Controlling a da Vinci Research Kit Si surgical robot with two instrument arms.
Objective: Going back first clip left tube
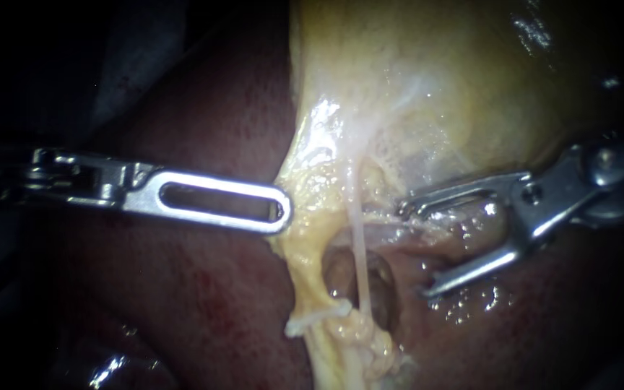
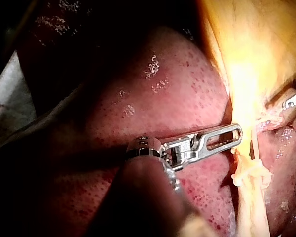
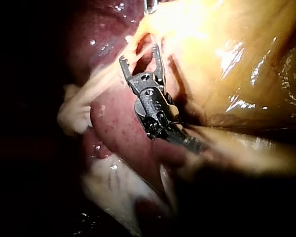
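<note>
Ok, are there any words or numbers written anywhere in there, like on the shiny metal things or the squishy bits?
None: there is no writing to read in any of the three views.
On the left instrument: no letters or numbers show.
On the right instrument: none either.
On the liver and the gallbladder: only wet shine, no signs.

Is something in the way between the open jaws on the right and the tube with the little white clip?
Yes. A thin pale tube runs upright between the right instrument, whose jaws are open, and the left tube with its clip. Apart from that, only a dark opening in the tissue lies between them.
</note>
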